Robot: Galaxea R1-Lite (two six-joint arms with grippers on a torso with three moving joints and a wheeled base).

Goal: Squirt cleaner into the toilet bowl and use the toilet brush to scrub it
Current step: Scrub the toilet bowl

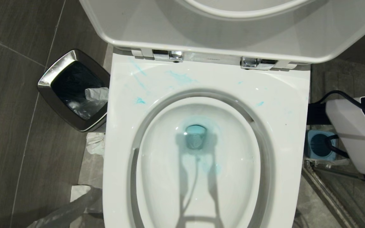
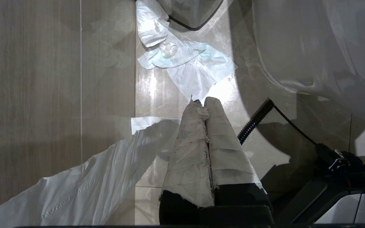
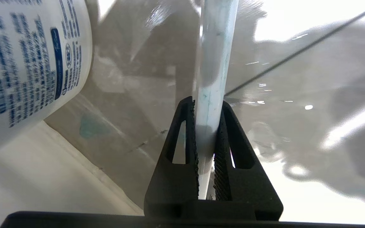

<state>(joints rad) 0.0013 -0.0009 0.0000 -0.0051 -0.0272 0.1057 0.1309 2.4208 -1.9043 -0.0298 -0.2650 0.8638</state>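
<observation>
The toilet bowl (image 1: 284,126) fills the head view, its seat and lid (image 1: 220,34) raised. Turquoise cleaner (image 1: 181,77) streaks the back of the rim and tints the water at the drain (image 1: 196,129). Low to the right of the bowl, my right arm (image 1: 350,133) reaches down over the small blue brush holder (image 1: 318,145). In the right wrist view my right gripper (image 3: 207,103) is shut on the white handle of the toilet brush (image 3: 216,47); the brush head is out of view. My left gripper (image 2: 204,101) hangs over the floor, its tape-wrapped fingers shut on nothing.
A chrome-rimmed bin (image 1: 74,90) with a dark liner stands left of the bowl. Crumpled tissue (image 2: 182,60) and a plastic sheet (image 2: 74,186) lie on the floor there. A white bottle with blue print (image 3: 33,60) stands close beside the brush handle. A glass edge (image 1: 325,193) runs at lower right.
</observation>
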